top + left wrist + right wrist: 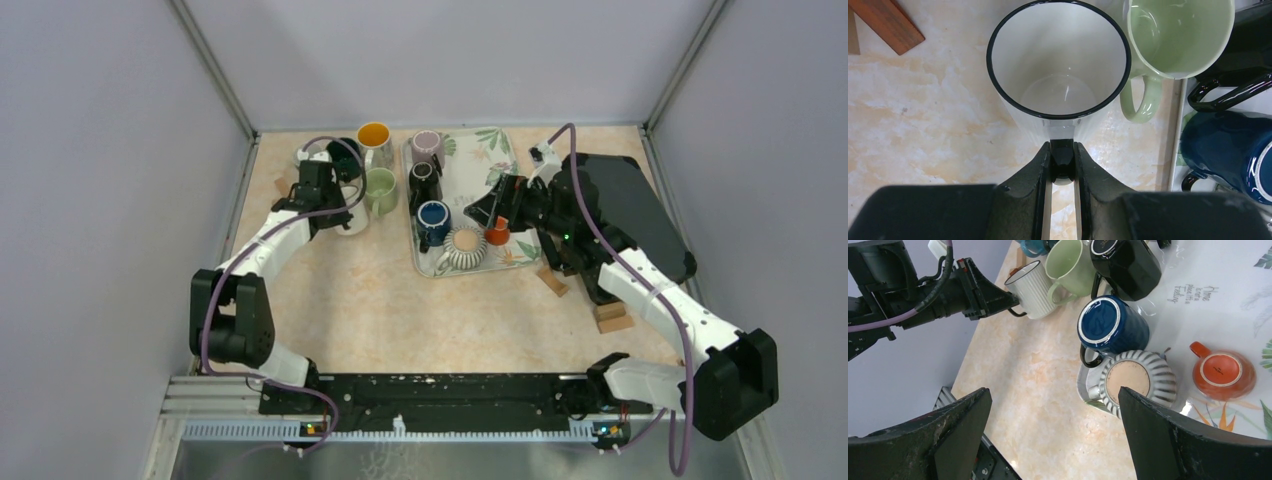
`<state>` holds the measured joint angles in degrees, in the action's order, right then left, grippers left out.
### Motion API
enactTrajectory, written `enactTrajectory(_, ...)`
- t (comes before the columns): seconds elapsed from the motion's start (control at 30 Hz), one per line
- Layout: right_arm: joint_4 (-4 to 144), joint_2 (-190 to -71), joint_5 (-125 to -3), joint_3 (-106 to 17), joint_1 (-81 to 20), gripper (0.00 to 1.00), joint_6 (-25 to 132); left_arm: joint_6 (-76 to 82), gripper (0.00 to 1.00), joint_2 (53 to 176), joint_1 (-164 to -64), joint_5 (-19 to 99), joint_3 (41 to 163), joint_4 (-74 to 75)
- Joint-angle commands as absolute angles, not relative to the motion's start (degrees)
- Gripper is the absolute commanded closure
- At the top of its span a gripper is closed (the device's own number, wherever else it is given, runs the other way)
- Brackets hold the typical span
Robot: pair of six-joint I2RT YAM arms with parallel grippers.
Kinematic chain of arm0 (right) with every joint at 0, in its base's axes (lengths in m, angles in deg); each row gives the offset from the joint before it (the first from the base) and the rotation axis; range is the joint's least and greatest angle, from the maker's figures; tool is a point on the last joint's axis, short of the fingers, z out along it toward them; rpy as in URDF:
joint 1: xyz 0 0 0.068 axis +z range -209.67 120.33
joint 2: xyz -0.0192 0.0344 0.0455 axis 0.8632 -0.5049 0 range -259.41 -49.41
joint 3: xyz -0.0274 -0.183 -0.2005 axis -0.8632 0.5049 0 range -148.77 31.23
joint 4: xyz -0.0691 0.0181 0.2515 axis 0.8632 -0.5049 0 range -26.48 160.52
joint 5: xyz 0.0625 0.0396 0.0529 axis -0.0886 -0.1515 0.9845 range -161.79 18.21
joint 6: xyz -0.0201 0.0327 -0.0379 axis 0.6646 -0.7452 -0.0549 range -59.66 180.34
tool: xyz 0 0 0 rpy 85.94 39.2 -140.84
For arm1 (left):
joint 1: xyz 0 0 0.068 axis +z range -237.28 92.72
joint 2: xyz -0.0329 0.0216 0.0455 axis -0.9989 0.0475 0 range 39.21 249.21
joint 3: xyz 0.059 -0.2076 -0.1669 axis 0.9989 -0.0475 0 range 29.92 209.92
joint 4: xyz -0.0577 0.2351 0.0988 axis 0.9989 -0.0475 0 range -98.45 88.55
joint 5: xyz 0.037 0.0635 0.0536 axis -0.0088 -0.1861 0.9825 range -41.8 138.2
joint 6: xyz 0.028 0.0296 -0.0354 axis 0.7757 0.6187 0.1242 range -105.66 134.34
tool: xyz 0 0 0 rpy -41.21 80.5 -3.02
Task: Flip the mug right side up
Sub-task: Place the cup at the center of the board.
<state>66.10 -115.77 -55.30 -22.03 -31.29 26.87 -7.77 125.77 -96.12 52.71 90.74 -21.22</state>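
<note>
A white ribbed mug (1058, 65) with a black rim is held upright just above the table, its opening up. It also shows in the top view (352, 222) and the right wrist view (1032, 289). My left gripper (1063, 160) is shut on its black handle; it shows in the top view (335, 205) too. On the tray a blue mug (1113, 325), a striped mug (1138, 382) and a small orange cup (1223, 370) stand upside down. My right gripper (1053, 395) is open and empty, above the table beside the striped mug.
A green mug (1178, 35) stands upright, close against the white mug's right side. A black mug (1125, 262) is on the floral tray (490, 150). A yellow-lined mug (373, 135) stands behind. A black slab (640, 210) and wooden blocks (612, 315) lie at the right.
</note>
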Motion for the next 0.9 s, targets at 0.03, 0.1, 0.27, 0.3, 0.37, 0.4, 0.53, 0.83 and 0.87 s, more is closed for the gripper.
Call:
enactTrajectory(0.03, 67.0, -115.0, -55.9, -22.6, -30.7, 0.01, 28.0, -6.8, 1.00, 128.1, -96.7, 50.9, 92.9, -19.9)
enactTrajectory(0.1, 67.0, -115.0, -55.9, -22.5, -30.7, 0.01, 28.0, -6.7, 1.00, 128.2, -96.7, 51.1, 93.0, -19.9)
enactTrajectory(0.27, 67.1, -115.1, -56.1, -22.4, -30.7, 0.01, 28.4, -6.5, 0.98, 128.3, -96.7, 51.0, 93.1, -20.0)
enactTrajectory(0.3, 67.0, -115.1, -56.3, -22.5, -30.7, 0.01, 28.6, -6.5, 0.96, 128.3, -96.7, 51.0, 93.2, -20.1)
enactTrajectory(0.37, 67.1, -115.1, -56.6, -22.3, -30.7, 0.01, 28.7, -6.3, 0.94, 128.3, -96.7, 50.9, 93.3, -20.1)
enactTrajectory(0.4, 67.1, -115.0, -56.7, -22.1, -30.7, 0.01, 28.6, -6.2, 0.93, 128.4, -96.7, 50.8, 93.3, -20.1)
enactTrajectory(0.53, 66.9, -115.1, -57.0, -22.1, -30.7, 0.01, 28.9, -5.9, 0.91, 129.2, -96.8, 50.7, 93.8, -20.2)
enactTrajectory(0.83, 68.2, -115.2, -56.8, -21.9, -30.7, 0.01, 28.5, -5.1, 0.81, 129.8, -96.8, 50.6, 96.4, -21.3)
enactTrajectory(0.87, 68.2, -115.2, -57.0, -21.7, -30.7, 0.01, 28.5, -5.1, 0.81, 129.8, -96.8, 50.7, 96.3, -21.3)
